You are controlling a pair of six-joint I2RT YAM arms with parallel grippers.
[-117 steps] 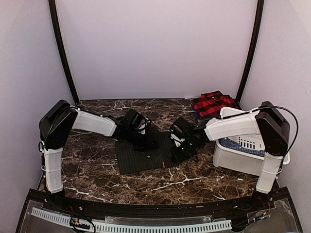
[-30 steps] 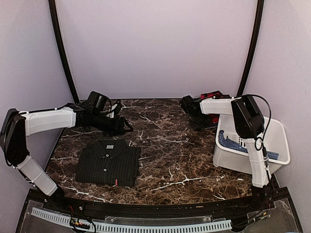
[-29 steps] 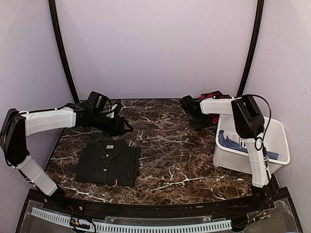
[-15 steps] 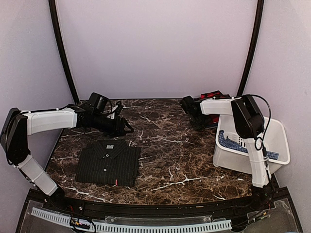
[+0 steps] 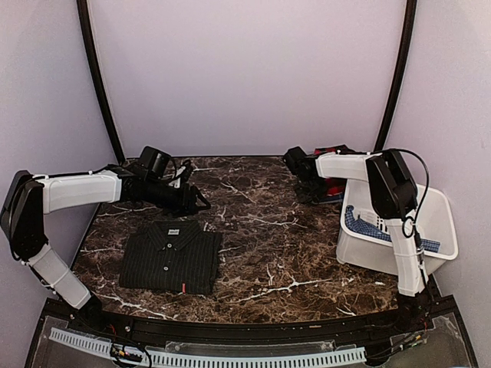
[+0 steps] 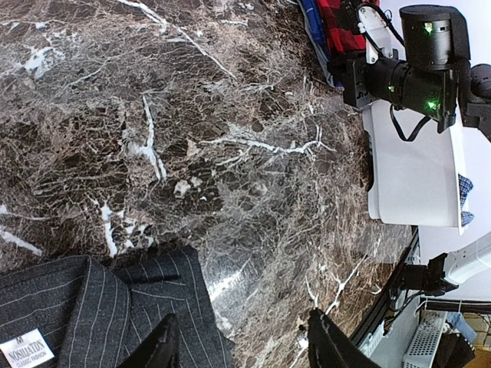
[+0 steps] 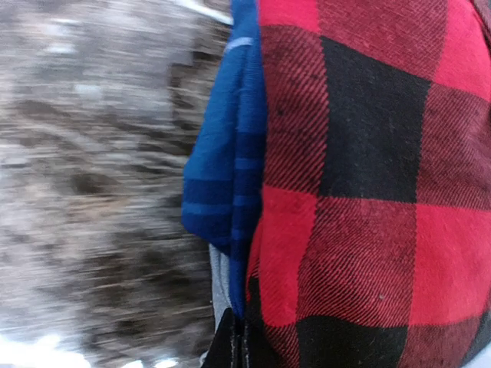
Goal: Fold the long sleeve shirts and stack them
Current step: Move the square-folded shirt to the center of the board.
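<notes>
Hovering at left of the overhead view, the left gripper (image 6: 242,318) keeps its fingers spread and empty just beyond the folded charcoal pinstriped shirt (image 5: 173,257), which lies flat on the marble table (image 5: 268,230). At upper right, the right gripper (image 7: 238,346) is pinched together at the edge of the red-and-black plaid shirt (image 7: 345,192), which lies atop a blue cloth (image 7: 230,153); whether fabric is caught between the fingers, I cannot tell.

A dark brown marble-patterned table (image 5: 268,230) with white veins sits inside pale lilac walls (image 5: 245,77). Two black curved poles (image 5: 97,77) rise at eleven and one o'clock. Light is soft and even.
</notes>
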